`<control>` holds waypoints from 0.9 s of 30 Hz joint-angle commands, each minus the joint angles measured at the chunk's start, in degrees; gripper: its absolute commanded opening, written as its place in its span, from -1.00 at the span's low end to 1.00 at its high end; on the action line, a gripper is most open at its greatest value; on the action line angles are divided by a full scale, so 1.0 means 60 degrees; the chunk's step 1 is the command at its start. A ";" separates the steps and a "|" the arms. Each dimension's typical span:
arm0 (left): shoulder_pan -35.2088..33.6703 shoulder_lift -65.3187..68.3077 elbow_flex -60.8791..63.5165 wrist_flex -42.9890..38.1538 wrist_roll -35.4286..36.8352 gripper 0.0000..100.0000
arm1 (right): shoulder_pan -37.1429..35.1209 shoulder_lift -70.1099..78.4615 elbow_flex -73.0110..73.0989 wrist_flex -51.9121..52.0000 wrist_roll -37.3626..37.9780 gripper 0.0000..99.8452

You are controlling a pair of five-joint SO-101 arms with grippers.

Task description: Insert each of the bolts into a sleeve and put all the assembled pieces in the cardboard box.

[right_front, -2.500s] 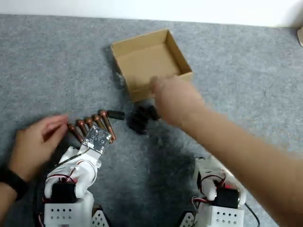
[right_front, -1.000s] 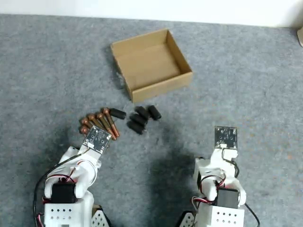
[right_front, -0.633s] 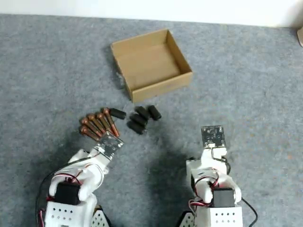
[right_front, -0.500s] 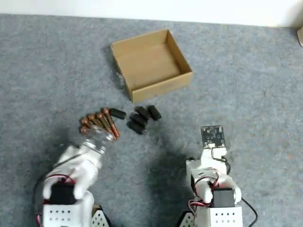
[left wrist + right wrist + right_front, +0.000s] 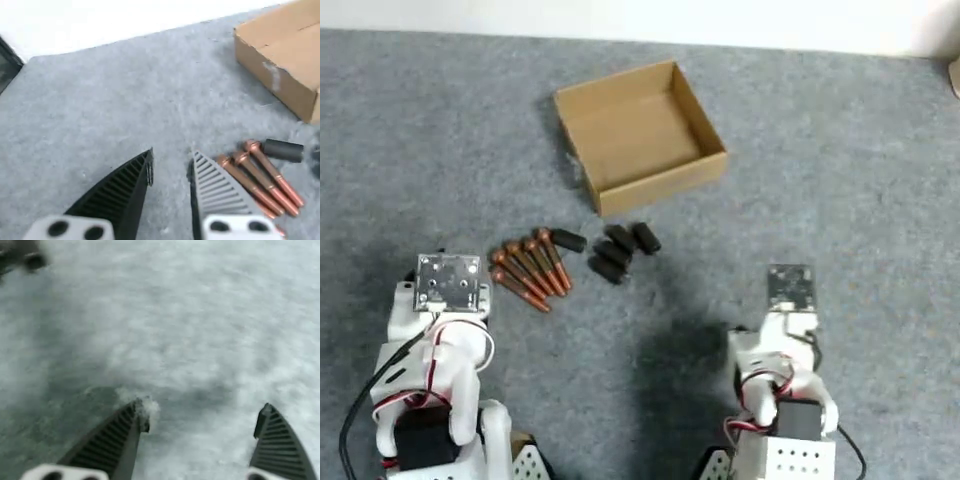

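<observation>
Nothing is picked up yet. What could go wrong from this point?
The bolts lie packed side by side, so the partly open left gripper may catch two or scatter them. The sleeves are bunched too and could roll when the open right gripper nudges them.

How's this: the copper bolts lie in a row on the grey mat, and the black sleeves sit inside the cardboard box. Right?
Not quite. In the high view the black sleeves lie on the grey mat beside the copper bolts, outside the cardboard box.
</observation>
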 commanded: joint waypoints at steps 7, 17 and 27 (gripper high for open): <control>-0.0359 -0.0007 -0.1106 -0.0220 -0.0015 -0.76 | 0.1751 -0.0022 0.1443 -0.0462 -0.0015 -0.36; -0.0359 0.4842 -0.2044 -0.0234 -0.0249 -0.75 | 0.2220 -0.0037 0.1018 -0.0623 0.1905 -0.36; 0.0051 0.9941 -0.5267 0.0234 0.0469 -0.75 | -0.1121 0.1458 -0.2454 -0.1883 0.0806 -0.36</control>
